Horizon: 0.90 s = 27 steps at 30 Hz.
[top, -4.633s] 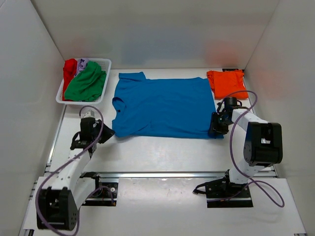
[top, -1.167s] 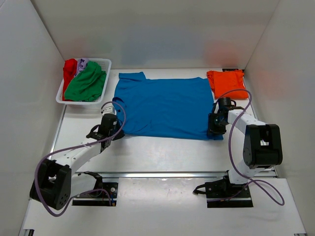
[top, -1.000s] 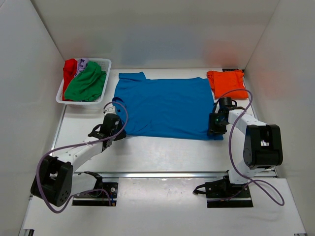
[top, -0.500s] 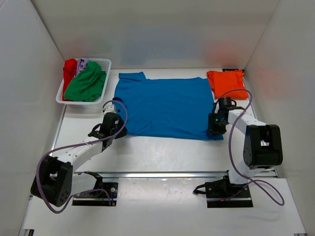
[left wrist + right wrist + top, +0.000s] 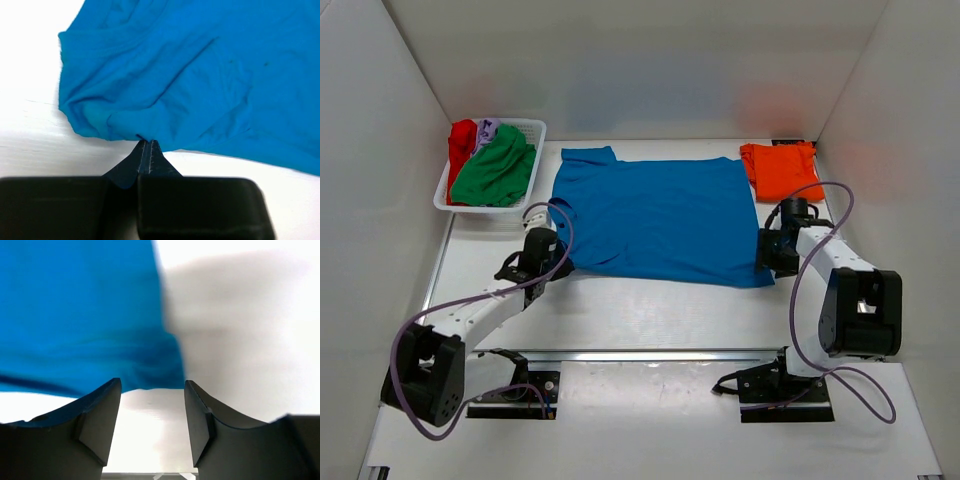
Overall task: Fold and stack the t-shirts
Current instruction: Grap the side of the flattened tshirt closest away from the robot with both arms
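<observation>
Blue t-shirt (image 5: 655, 215) lies spread flat mid-table (image 5: 650, 310), collar to the left, hem to the right. The orange t-shirt (image 5: 780, 170) sits folded at the far right, just beside the blue hem. Green t-shirt (image 5: 495, 170), red t-shirt (image 5: 461, 140) and lilac t-shirt (image 5: 486, 130) are bunched in the white basket (image 5: 525, 190) at the far left.

Left gripper (image 5: 145, 145): jaws pressed together on the near-left edge of the blue t-shirt. In the wrist view only the very lip of a puckered fold looks caught.

Right gripper (image 5: 152, 390): jaws apart, low at the near-right hem corner, with the cloth edge just ahead of the tips and nothing clamped.

Step in hand, as I judge it: pick up both near corners for the 1st fold, so the task is at an early stage.

Risks:
- The left bite is shallow, so the cloth may slip out on the lift.
- The right gripper has no hold. If it closes short of the hem it grabs air, and 1 corner then rises alone, dragging the shirt askew and wrinkling it.
- A pinch that catches only the top layer would skew the fold.
- A wide sweep on the right could nudge the orange t-shirt.
</observation>
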{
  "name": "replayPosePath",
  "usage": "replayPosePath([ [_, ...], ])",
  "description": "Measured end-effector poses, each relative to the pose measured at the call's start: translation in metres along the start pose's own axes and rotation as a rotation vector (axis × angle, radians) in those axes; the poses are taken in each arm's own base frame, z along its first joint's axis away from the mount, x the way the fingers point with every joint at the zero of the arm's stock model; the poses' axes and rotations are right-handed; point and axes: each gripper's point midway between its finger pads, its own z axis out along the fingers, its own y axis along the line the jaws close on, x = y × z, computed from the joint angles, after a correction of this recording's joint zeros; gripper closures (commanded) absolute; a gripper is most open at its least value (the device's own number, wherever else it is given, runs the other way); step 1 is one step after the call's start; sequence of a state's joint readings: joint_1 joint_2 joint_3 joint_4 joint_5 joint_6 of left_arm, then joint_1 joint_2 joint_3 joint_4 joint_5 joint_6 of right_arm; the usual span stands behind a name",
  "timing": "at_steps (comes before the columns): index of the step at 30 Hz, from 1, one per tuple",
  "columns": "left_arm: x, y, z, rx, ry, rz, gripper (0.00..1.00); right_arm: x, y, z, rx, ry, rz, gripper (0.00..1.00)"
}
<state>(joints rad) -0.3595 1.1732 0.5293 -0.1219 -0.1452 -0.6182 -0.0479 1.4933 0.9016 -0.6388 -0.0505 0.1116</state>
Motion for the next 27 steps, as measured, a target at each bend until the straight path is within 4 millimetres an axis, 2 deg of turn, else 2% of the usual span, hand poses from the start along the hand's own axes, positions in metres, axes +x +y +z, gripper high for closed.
replayPosePath([
  [3,-0.006,0.001,-0.005,0.011,-0.024,-0.014,1.00,0.009,-0.015,0.002,0.042,0.020,0.034,0.47],
  [6,-0.006,0.002,-0.007,0.011,-0.027,-0.018,1.00,0.025,-0.020,0.007,0.061,0.062,0.039,0.48],
  [8,-0.006,0.002,-0.007,0.012,-0.026,-0.020,1.00,0.032,-0.019,0.010,0.058,0.087,0.040,0.53],
  [10,-0.005,0.002,-0.007,0.012,-0.023,-0.022,1.00,0.036,-0.017,0.014,0.051,0.109,0.033,1.00],
  [14,-0.001,0.005,-0.009,0.014,-0.015,-0.025,1.00,0.037,-0.011,0.014,0.036,0.115,0.034,1.00],
  [18,-0.010,0.007,-0.020,0.023,-0.041,-0.039,1.00,0.037,-0.005,0.009,0.026,0.107,0.021,0.99],
  [25,-0.029,0.008,-0.048,0.058,-0.115,-0.056,1.00,0.025,-0.006,-0.030,0.016,-0.015,0.028,1.00],
  [26,-0.031,0.007,-0.051,0.066,-0.125,-0.060,1.00,0.024,-0.008,-0.034,0.017,-0.030,0.036,0.89],
  [27,-0.031,0.007,-0.053,0.072,-0.134,-0.061,1.00,0.023,-0.011,-0.037,0.018,-0.039,0.046,0.83],
])
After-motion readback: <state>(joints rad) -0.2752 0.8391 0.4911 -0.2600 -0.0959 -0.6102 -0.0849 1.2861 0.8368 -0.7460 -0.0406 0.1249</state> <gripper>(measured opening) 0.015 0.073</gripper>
